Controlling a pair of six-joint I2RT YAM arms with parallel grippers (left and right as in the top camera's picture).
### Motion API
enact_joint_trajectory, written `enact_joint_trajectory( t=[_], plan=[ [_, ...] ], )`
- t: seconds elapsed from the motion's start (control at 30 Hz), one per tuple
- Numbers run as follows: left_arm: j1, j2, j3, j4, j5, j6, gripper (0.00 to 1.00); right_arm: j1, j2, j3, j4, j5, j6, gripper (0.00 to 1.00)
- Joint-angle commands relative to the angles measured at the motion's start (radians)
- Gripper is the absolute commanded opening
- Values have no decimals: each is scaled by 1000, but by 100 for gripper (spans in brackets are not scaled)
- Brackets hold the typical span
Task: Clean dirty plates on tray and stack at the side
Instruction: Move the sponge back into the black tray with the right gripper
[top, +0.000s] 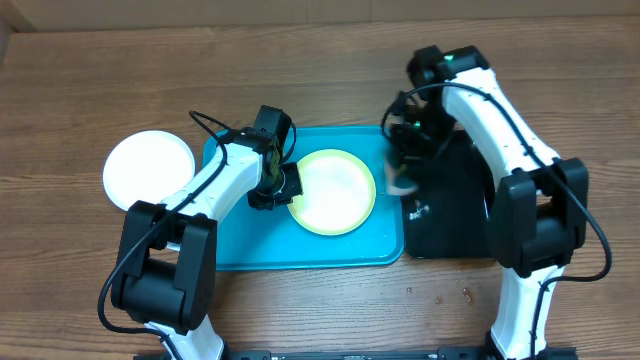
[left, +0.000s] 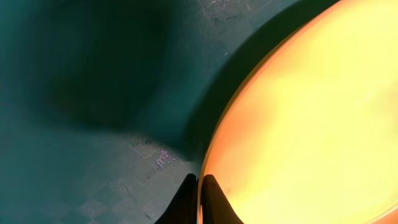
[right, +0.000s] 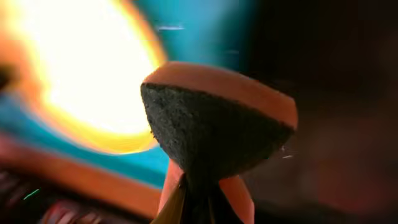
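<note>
1. Overhead: yellow-green round plate (top: 333, 190) on turquoise rectangular tray (top: 300, 250); white round plate (top: 148, 168) off tray at 9 o'clock on the wooden table (top: 300, 70). Black tray (top: 455, 215) at 3 o'clock.
2. Left wrist: left gripper (left: 199, 196) pinching the yellow-green plate's rim.
3. Right wrist: right gripper (right: 193, 202) clamped on orange-and-dark sponge (right: 217, 124).

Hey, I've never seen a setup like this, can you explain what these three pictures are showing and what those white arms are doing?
These are two robot arms at a wooden table. One picture looks down from above; the other two come from cameras on each wrist. A blue tray holds a yellow-green plate; a white plate sits on the table to its left, a black tray to its right. The left end effector is shut on the yellow-green plate's rim. The right end effector is shut on a sponge, orange with a dark scrubbing face.
</note>
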Motion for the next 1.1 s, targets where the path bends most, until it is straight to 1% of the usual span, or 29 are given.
enact_joint_trajectory(
  t=[0.0, 0.37, 0.5, 0.77, 0.8, 0.83, 0.87, 0.9, 0.97, 1.07],
  plan=[
    [-7, 13, -4, 1, 7, -6, 5, -30, -34, -42, -10, 266, 89, 4],
    [-7, 13, -4, 1, 8, -6, 6, -60, -34, -188, 21, 271, 90, 4],
    [-7, 13, -4, 1, 8, -6, 6, -60, -34, -196, -23, 304, 99, 4],
    [-7, 13, -4, 1, 7, -6, 6, -60, -34, -196, 11, 308, 103, 4],
    [-7, 13, -4, 1, 8, -6, 6, -60, -34, -196, 13, 308, 103, 8],
    [-7, 13, -4, 1, 7, -6, 6, -60, -34, -196, 16, 307, 102, 20],
    [-7, 13, -4, 1, 7, -5, 6, -60, -34, -195, 16, 307, 102, 38],
    [-7, 13, -4, 2, 7, -2, 6, -60, -34, -195, 15, 309, 100, 53],
    [-7, 13, -4, 2, 3, -3, 9, -67, -34, -185, 14, 308, 93, 65],
    [-7, 13, -4, 1, -17, -2, 15, -92, -34, -143, 10, 307, 94, 66]
  ],
)
